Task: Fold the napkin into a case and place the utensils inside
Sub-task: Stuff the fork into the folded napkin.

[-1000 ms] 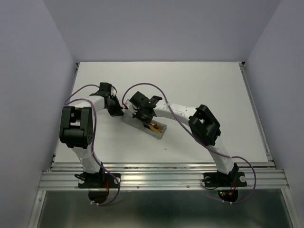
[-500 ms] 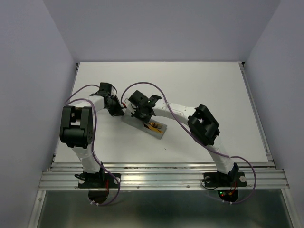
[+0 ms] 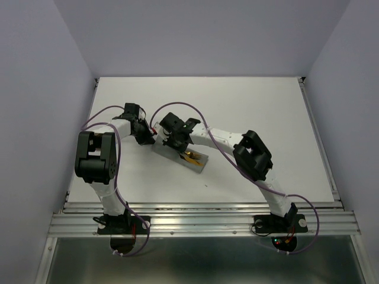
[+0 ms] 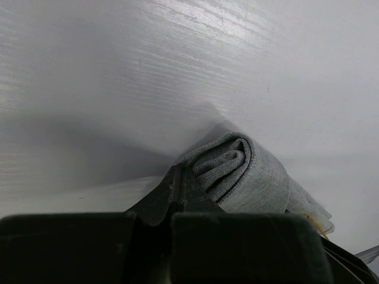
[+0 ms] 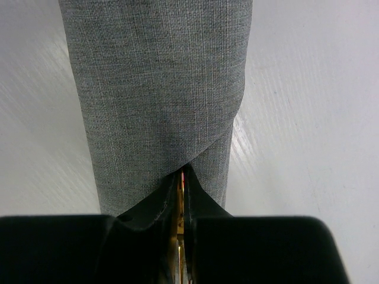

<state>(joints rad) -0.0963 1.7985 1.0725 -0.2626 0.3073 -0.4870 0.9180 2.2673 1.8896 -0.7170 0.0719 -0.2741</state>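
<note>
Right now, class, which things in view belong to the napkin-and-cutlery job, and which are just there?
Belong to the job: folded grey napkin; golden utensils at its open end; left gripper; right gripper.
Just there: white table; purple cables; metal rail.

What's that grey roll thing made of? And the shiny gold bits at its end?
The grey roll looks like soft woven cloth with a dull, matte finish: you can see tiny crisscross threads, and it bends into rounded folds. The gold bits look like polished metal because they gleam brightly, though shiny coated plastic can't be ruled out.
</note>
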